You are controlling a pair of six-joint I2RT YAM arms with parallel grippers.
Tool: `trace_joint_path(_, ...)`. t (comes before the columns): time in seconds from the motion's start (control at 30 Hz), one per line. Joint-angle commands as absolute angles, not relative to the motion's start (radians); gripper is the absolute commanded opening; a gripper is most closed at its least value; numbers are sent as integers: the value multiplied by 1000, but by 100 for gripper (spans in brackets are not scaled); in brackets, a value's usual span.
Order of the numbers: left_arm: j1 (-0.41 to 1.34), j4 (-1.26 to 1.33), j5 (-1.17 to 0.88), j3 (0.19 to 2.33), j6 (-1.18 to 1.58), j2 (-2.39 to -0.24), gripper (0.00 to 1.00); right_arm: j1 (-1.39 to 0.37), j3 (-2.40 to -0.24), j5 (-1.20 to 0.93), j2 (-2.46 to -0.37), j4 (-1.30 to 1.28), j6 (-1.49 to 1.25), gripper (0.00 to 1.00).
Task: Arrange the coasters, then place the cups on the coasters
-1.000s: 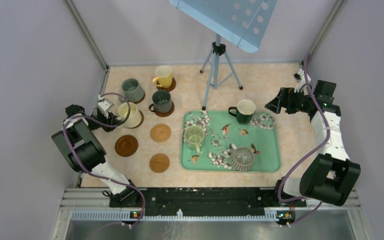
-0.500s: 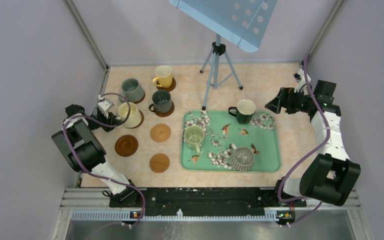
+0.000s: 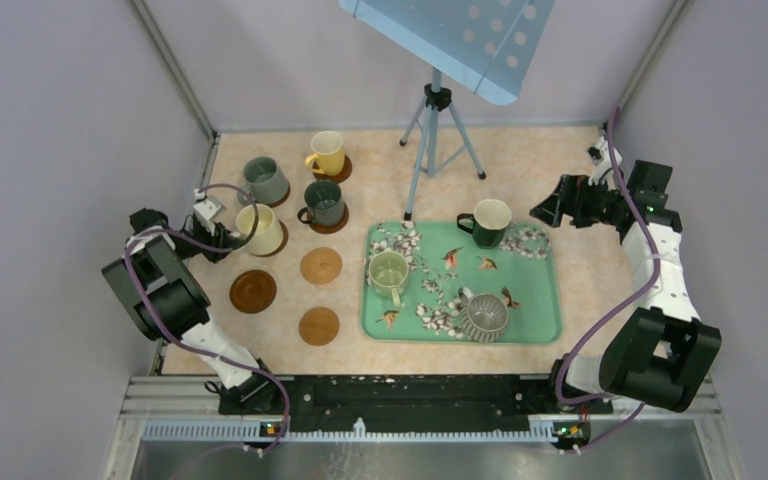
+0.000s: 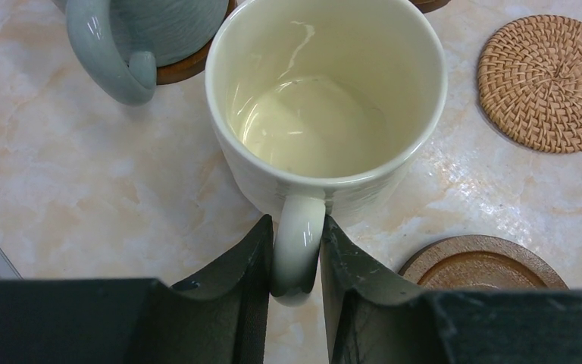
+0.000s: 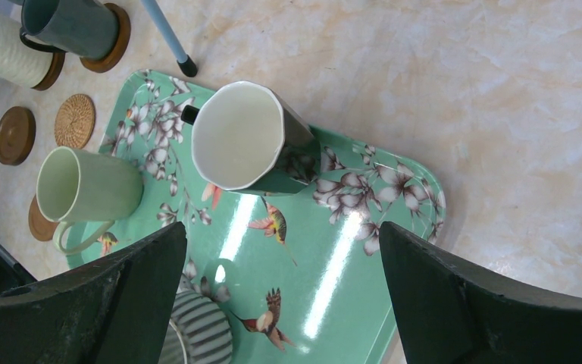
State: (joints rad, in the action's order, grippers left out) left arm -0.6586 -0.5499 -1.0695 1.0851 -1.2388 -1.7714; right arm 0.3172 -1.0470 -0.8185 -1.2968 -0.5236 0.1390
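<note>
Evidently the left gripper (image 4: 297, 258) has its jaws clenched on the handle of the cream mug (image 4: 326, 91), which sits on a wooden coaster (image 5: 51, 73) left of the floral tray (image 3: 540, 300). Held by the handle alone (a narrow hold), the mug could swivel or drag off its coaster and bump the grey mug (image 4: 159, 30), also left of the tray. The right gripper (image 5: 279, 235), over the tray's far end, gapes empty.
</note>
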Motion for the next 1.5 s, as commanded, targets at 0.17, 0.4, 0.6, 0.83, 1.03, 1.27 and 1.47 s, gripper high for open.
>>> trace_joint_path(0.17,-654,-541,-1106,1101,-1247,-1798,32,324,-1045,-842,-1293,-504,163,96)
trace_joint_path(0.4,-655,-546,-1111,1092,-1262,-1808,29,324,-1045,-844,-1293,-505,163,96)
trace_joint_path(0.6,-653,-549,-1104,1099,-1266,-1821,29,324,-1043,-842,-1293,-505,163,96)
trace_joint_path(0.83,-654,-586,-1088,1122,-1268,-1786,49,324,-1044,-843,-1294,-505,164,96)
trace_joint_path(1.03,-654,-643,-1075,1170,-1239,-1731,65,324,-1043,-844,-1292,-508,168,96)
trace_joint_path(1.27,-653,-676,-1038,1289,-1099,-1664,72,324,-1045,-845,-1286,-514,176,96)
trace_joint_path(1.47,-570,-732,-999,1415,-985,-1602,78,322,-1045,-846,-1281,-513,176,96)
